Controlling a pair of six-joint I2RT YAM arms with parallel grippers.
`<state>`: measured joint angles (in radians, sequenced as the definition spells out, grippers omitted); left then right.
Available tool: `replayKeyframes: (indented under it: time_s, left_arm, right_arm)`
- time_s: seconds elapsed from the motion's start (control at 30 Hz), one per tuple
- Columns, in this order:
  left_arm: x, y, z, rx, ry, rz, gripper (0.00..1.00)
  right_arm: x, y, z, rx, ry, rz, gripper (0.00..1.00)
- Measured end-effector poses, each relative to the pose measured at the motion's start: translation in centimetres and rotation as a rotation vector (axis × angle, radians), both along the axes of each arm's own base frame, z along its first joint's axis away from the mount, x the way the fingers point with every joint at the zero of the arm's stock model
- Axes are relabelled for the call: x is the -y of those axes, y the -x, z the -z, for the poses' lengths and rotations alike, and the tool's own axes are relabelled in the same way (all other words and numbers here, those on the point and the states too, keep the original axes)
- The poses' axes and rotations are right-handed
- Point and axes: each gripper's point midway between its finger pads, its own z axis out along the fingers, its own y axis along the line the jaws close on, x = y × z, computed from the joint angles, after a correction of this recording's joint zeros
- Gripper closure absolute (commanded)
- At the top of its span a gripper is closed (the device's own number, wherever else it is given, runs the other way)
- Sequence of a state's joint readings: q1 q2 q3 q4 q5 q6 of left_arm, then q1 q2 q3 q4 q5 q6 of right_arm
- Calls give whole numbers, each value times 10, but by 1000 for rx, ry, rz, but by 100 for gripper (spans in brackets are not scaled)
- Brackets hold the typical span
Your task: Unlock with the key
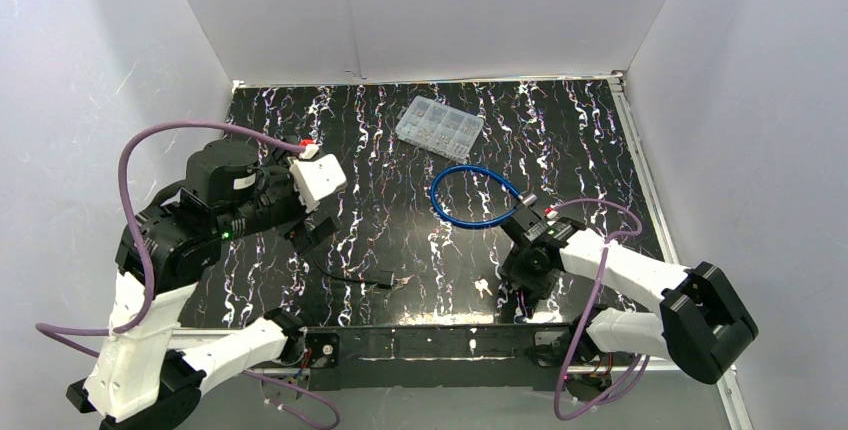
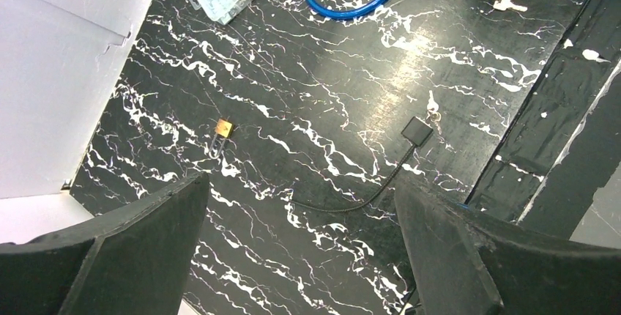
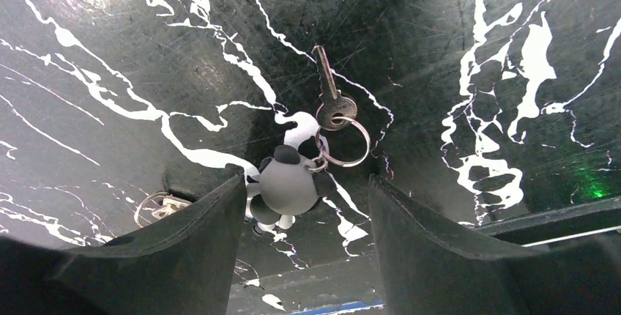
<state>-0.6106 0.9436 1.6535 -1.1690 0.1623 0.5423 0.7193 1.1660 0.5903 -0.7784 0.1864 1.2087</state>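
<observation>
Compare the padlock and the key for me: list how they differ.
The padlock has a brass-coloured body; the key is silvery. The padlock lies alone; the key sits on a ring with a grey charm inside the open right pincer. Both lie on the table, ungripped.
</observation>
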Motion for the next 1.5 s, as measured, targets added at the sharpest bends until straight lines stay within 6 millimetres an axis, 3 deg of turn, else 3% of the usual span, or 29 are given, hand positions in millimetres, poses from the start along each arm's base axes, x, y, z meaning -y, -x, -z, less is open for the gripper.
replayKeyframes:
  time_s: [0.1, 0.4, 0.57, 0.63, 0.7, 0.8, 0.87, 1.0, 1.07, 1.2, 1.5]
  left_arm:
    - [0, 2, -1, -4, 1, 6, 2]
    - [1, 3, -5, 1, 8, 16, 2]
    - [5, 7, -4, 5, 7, 57, 2]
    - [8, 12, 2, 3, 10, 103, 2]
    - [11, 19, 10, -1, 15, 146, 2]
    - [19, 26, 17, 14, 46, 209, 2]
    - [25, 30, 24, 37, 80, 247, 2]
    - [40, 39, 42, 51, 171, 324, 2]
    - [49, 41, 48, 37, 222, 341, 2]
    - [67, 38, 54, -16, 332, 346, 2]
    - [100, 30, 32, -92, 550, 362, 2]
  right_arm:
    - [-2, -3, 3, -11, 10, 0, 44]
    - [-5, -5, 3, -20, 8, -9, 99]
    - [-4, -10, -6, 23, 0, -37, 99]
    - [-8, -16, -24, 64, -17, -82, 99]
    - [-18, -29, -56, 130, -57, -142, 99]
    - [-45, -51, -126, 257, -166, -259, 99]
    - [-68, -62, -190, 370, -280, -351, 99]
    - [-101, -55, -296, 508, -489, -546, 99]
    - [-113, -47, -324, 518, -565, -629, 99]
    - [-134, -29, -348, 458, -679, -772, 99]
    - [-168, 13, -347, 270, -805, -1012, 99]
